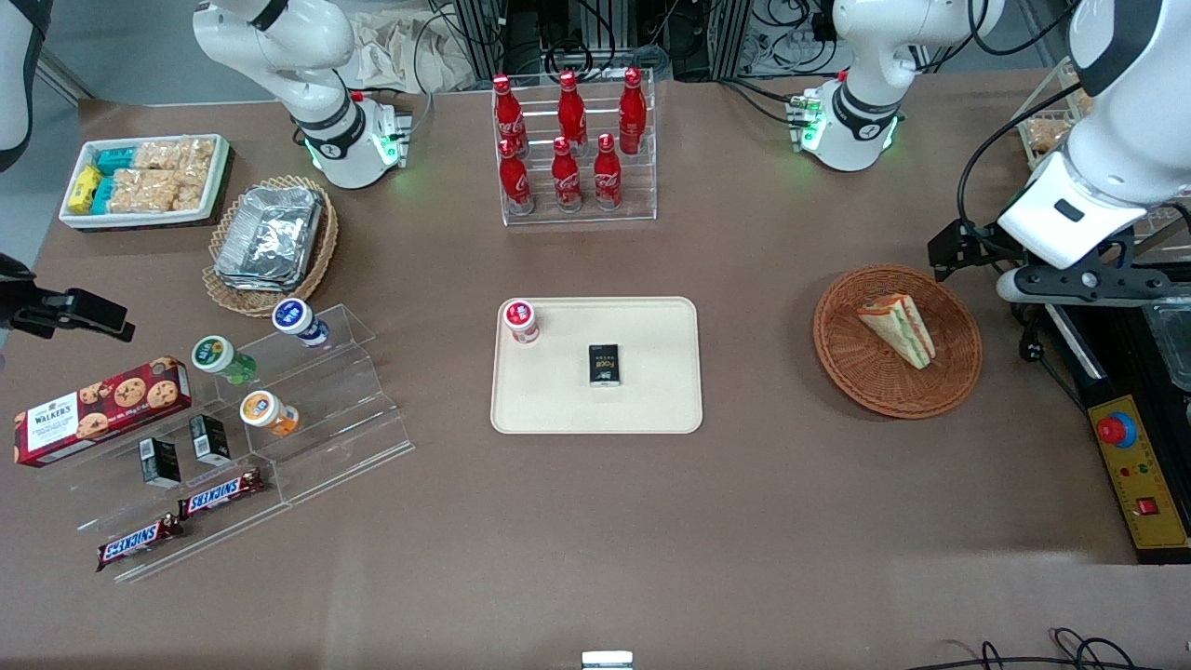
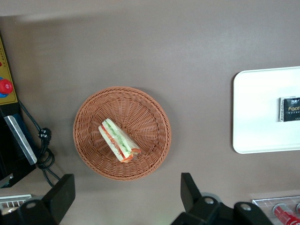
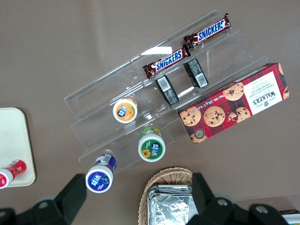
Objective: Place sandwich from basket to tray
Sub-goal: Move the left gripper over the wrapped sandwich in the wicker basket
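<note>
The sandwich (image 1: 901,328), a wedge of pale bread with green, red and orange layers, lies in the round reddish-brown wicker basket (image 1: 865,372). The cream tray (image 1: 651,400) lies at the table's middle, toward the parked arm's end from the basket. My left gripper (image 1: 1084,279) hangs high above the table beside the basket, toward the working arm's end. In the left wrist view the gripper (image 2: 125,180) is open and empty, its fingers (image 2: 190,190) wide apart, off the basket (image 2: 150,112) with the sandwich (image 2: 118,140). The tray (image 2: 258,112) shows there too.
On the tray stand a small red-capped bottle (image 1: 521,319) and a small black box (image 1: 604,364). A rack of red cola bottles (image 1: 572,149) stands farther from the front camera. A control box with a red button (image 1: 1137,475) lies at the working arm's end.
</note>
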Robot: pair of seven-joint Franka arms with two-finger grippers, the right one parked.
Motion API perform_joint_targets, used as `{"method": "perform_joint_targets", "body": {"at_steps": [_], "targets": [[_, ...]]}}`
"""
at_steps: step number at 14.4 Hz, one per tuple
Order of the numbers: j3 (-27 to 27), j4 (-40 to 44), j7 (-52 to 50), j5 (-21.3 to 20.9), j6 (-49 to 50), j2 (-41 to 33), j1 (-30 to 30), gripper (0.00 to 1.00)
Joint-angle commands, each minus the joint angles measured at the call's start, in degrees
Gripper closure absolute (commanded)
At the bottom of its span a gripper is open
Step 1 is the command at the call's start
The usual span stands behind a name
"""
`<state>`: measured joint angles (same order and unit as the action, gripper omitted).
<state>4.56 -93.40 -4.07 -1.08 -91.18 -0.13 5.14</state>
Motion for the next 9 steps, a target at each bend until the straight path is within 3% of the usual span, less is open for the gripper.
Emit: {"method": "perform_joint_targets", "body": {"at_steps": [1,4,9], "targets": [[-1.0,1.8,1.5,-0.2,1.6,1.3,0.9,0.0],[-1.0,1.7,-3.2,-0.2,1.7,2.3,1.0,0.0],[-1.6,-12.8,-18.6,-1.7,-1.7,-2.9,0.0,0.0]]}}
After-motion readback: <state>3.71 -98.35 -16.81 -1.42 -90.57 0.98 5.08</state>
